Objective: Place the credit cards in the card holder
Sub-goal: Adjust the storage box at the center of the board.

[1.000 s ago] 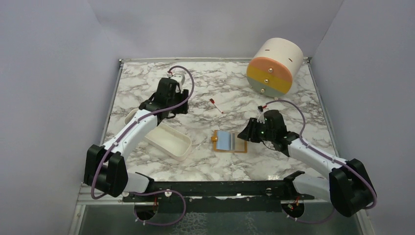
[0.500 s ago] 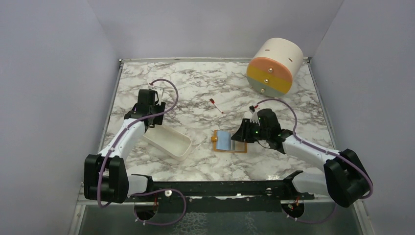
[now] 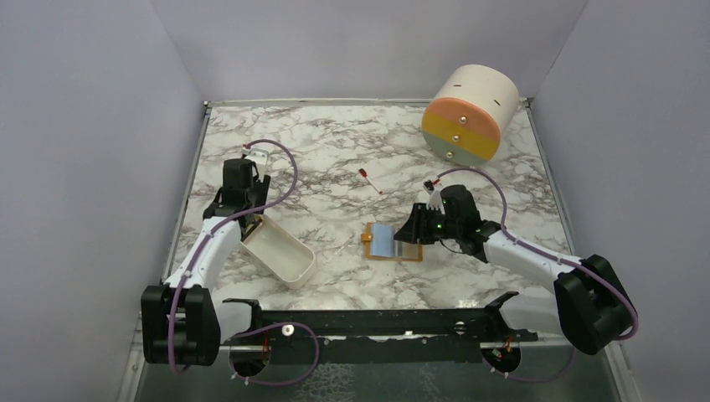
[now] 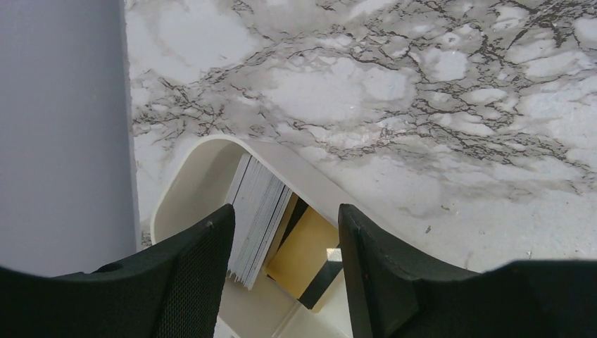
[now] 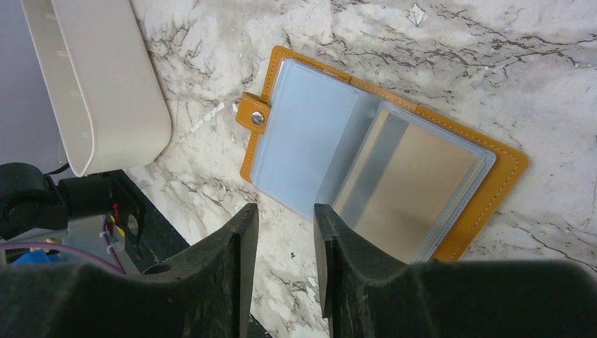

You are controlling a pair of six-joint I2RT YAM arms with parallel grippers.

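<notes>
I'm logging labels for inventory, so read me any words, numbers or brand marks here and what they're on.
No readable text anywhere: the credit cards, the card holder, the white tray and the drum show no legible words, numbers or logos.

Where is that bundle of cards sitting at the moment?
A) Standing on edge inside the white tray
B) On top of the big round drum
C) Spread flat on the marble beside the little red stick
A: the left wrist view shows the stack of cards standing on edge inside the white tray, leaning at its rounded end.
</notes>
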